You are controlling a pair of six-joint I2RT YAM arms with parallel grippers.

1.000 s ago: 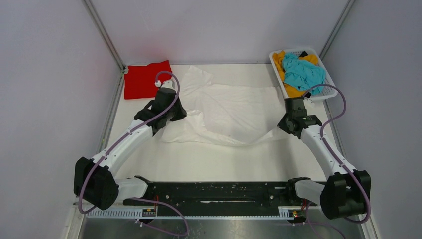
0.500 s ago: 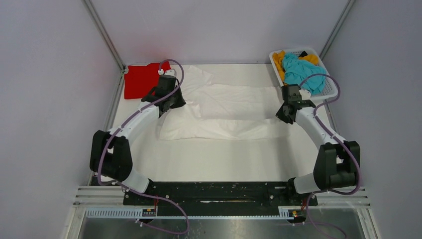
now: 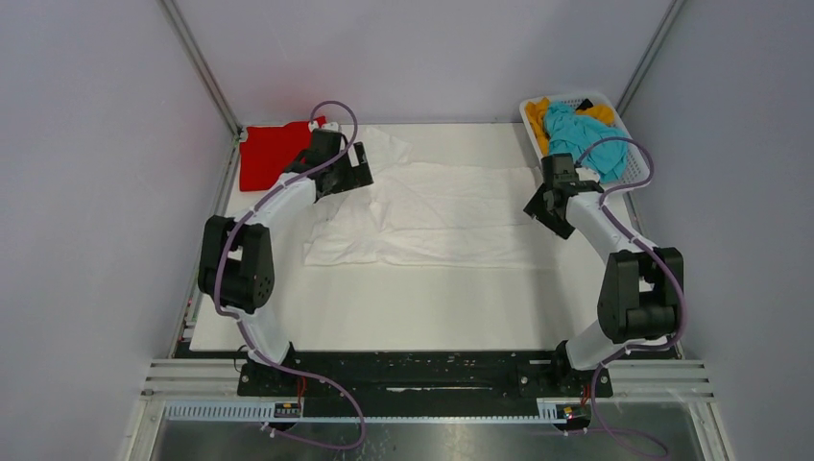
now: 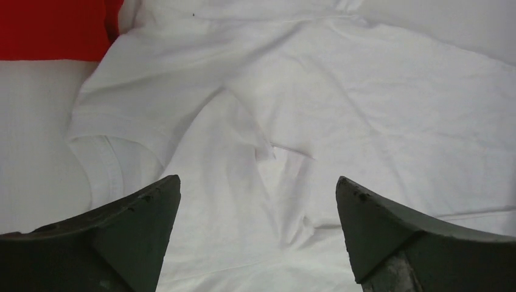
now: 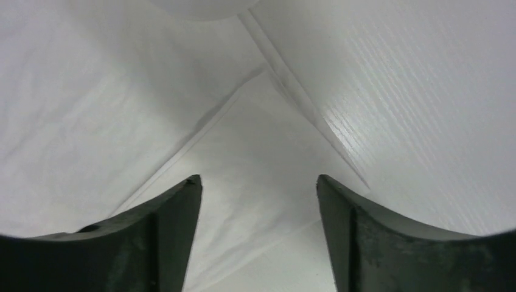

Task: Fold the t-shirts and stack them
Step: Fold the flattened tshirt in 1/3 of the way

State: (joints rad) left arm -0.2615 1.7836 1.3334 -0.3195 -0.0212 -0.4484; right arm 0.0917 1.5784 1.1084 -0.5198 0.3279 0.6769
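The large white t-shirt [image 3: 451, 213] lies folded into a long band across the middle of the table. My left gripper [image 3: 360, 165] hovers open over its left sleeve end, and in the left wrist view the gripper [image 4: 258, 179] has only creased white cloth [image 4: 341, 97] below it. My right gripper [image 3: 536, 206] is open over the shirt's right end; in the right wrist view the gripper [image 5: 257, 177] holds nothing above the cloth's edge [image 5: 91, 121]. A folded red t-shirt [image 3: 267, 154] lies at the far left. The teal t-shirt [image 3: 576, 134] and the orange-yellow t-shirt [image 3: 542, 110] sit in the basket.
The white slotted basket [image 3: 595, 96] stands at the far right corner, just behind my right arm. Metal frame posts and grey walls close in the table on the left, back and right. Bare white tabletop [image 3: 413, 307] lies between the shirt and the arm bases.
Both arms carried the white shirt's near edge away from the bases, folding it over. Both grippers, shut on the cloth before, have opened and let it go.
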